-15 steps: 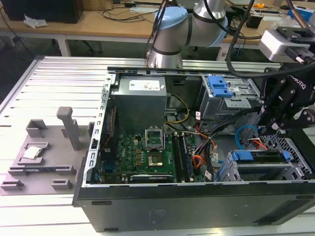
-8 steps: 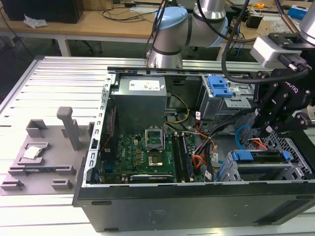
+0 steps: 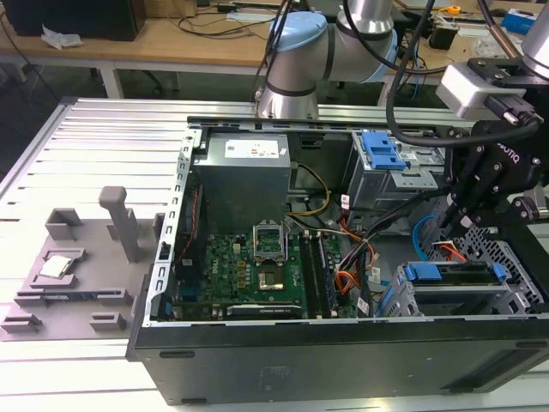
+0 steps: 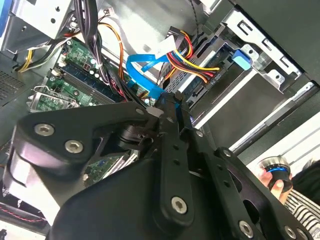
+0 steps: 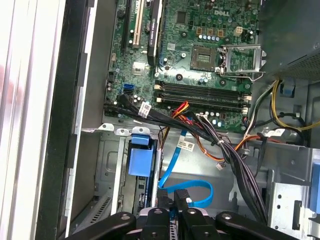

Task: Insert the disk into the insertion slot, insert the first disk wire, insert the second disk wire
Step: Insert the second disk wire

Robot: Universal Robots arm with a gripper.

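The claw's (image 5: 174, 200) black arms are seen closest in both wrist views. Its fingers are drawn narrow, and the end of a blue wire (image 5: 200, 186) seems to be pinched between them. This is a judgement, since the tips are partly hidden by the plug. The wire is probably held at its end so that the plug can be steered.

The disk (image 3: 450, 276) is found just below the claw, already standing on its edge inside the slot (image 3: 515, 296). Its blue frame sits at the mouth of the slot, so the first step looks done. The slot's metal walls fit closely around the disk, which keeps it from sliding.

The rest of the blue wire is looped loosely beside the claw, so there is slack to move it. A bundle of red, yellow and black wires (image 4: 197, 62) is hung close by, next to the disk's end. Whether any wire is plugged into the disk cannot be told.

Farther from the claw, the green board (image 5: 200, 50) is laid flat in the open case (image 3: 300, 360). The case is rested on its side on the desk (image 3: 103, 146), so the inside can be reached from above.
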